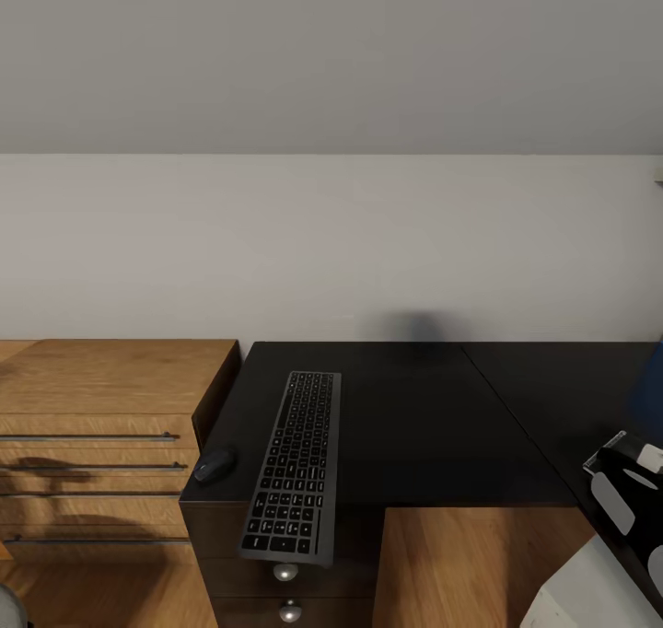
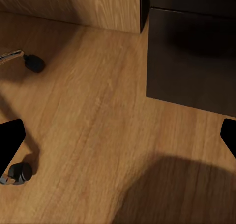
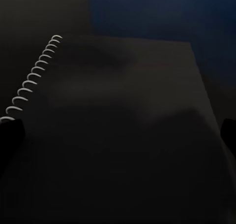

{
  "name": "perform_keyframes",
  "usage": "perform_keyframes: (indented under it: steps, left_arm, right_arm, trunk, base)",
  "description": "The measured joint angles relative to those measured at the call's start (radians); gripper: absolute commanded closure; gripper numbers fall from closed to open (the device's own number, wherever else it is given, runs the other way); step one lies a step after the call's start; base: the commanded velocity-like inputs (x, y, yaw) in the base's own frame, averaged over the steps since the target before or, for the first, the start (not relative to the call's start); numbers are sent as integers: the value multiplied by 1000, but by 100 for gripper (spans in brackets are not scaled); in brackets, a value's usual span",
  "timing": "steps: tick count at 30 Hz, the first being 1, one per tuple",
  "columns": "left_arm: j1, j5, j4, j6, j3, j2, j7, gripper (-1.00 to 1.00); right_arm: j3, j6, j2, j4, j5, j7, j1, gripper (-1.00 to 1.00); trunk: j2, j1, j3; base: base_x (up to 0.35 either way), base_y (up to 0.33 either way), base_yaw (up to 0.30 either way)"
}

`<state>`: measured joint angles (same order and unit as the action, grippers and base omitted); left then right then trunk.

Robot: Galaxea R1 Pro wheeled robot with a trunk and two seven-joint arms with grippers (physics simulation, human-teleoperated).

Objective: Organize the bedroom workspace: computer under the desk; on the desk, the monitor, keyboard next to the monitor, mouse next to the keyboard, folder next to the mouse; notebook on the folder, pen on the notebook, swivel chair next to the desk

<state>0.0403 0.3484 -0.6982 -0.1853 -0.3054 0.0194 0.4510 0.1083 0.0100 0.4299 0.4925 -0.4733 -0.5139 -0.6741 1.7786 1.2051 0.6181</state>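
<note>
The desk (image 1: 414, 425) has a glossy black top. The keyboard (image 1: 293, 467) lies on its left part, running front to back, with the small dark mouse (image 1: 214, 465) just left of it. A strip of the blue folder (image 1: 652, 379) shows at the right edge of the desk. In the right wrist view the dark grey notebook (image 3: 118, 125) with its wire spiral (image 3: 32, 76) lies close under my open right gripper (image 3: 118, 130). The folder (image 3: 162, 12) shows past the notebook's far edge. My left gripper (image 2: 118, 135) hangs open over the wooden floor.
A wooden dresser (image 1: 101, 425) with long bar handles stands against the desk's left side. The black drawers below the keyboard have silver knobs (image 1: 285, 572). Two black chair casters (image 2: 33, 62) (image 2: 19, 172) rest on the floor by the left gripper. My right arm (image 1: 631, 499) crosses the desk's right front.
</note>
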Motion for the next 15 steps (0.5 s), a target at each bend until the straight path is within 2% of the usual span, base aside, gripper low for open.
perform_keyframes:
  steps: [15]
  left_arm:
    - [0,2,2,0,10,1,1,-100]
  right_arm:
    - [-1,0,-1,1,-4,1,0,-100]
  trunk:
    - [0,0,0]
  base:
    - [-14,0,0]
